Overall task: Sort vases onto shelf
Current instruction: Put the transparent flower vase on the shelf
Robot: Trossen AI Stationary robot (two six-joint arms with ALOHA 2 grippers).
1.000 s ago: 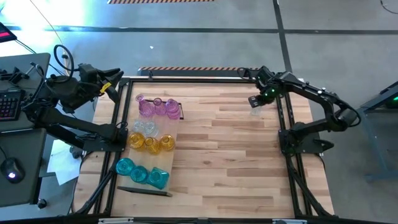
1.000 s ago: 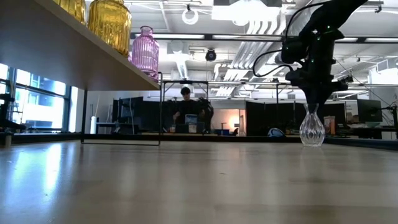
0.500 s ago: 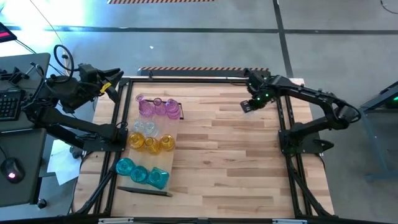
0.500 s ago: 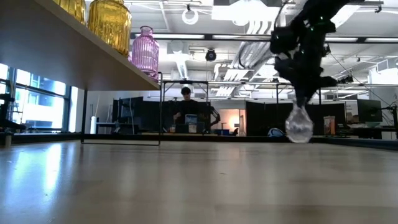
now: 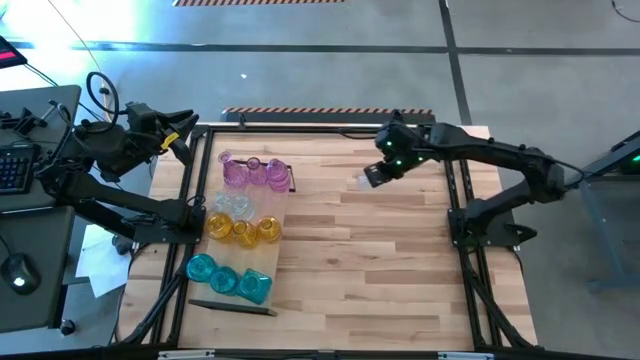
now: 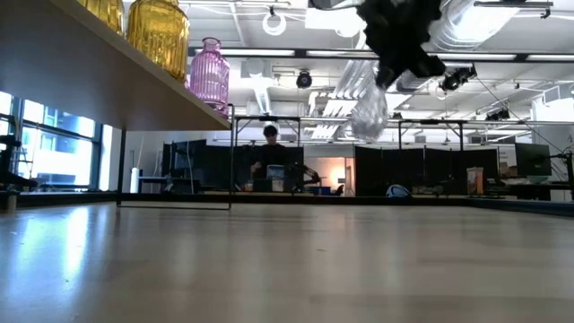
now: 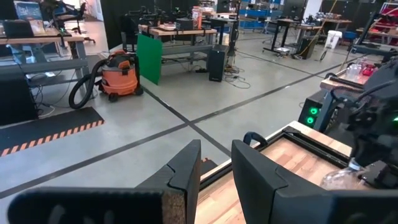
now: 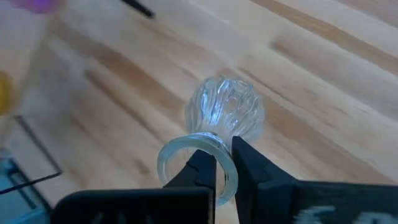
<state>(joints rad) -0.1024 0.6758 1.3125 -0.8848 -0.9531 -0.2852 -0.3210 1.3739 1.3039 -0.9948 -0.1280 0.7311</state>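
My right gripper (image 5: 378, 172) is shut on a clear ribbed glass vase (image 8: 225, 111), which hangs above the table's far middle (image 6: 368, 112). The shelf (image 5: 281, 207) is a light-wood board at the table's left. On it stand pink vases (image 5: 245, 172), clear ones (image 5: 232, 203), amber ones (image 5: 243, 230) and teal ones (image 5: 228, 278). The low view shows the shelf from below (image 6: 90, 63), with an amber vase (image 6: 157, 31) and a pink vase (image 6: 208, 76) on it. My left gripper (image 7: 215, 180) waits open beyond the table's far left corner (image 5: 185, 142). My right gripper pinches the clear vase's flared rim (image 8: 231, 177), one finger inside the mouth and one outside. The fingers slant down from above. The vase hangs below them, tilted, its round body (image 6: 368, 115) clear of the table.
The thin dark bar at the shelf's near end is part of its leg frame. Dark frame rails (image 5: 455, 190) run along the table's sides. Bare tabletop (image 5: 370, 260) spreads between shelf and right arm. A person (image 6: 269, 157) sits far back in the room.
My right gripper has lifted the clear vase off the table near the far right corner and carried it up and toward the table's left. The vase, upright on the table before, now hangs tilted and clear of it.
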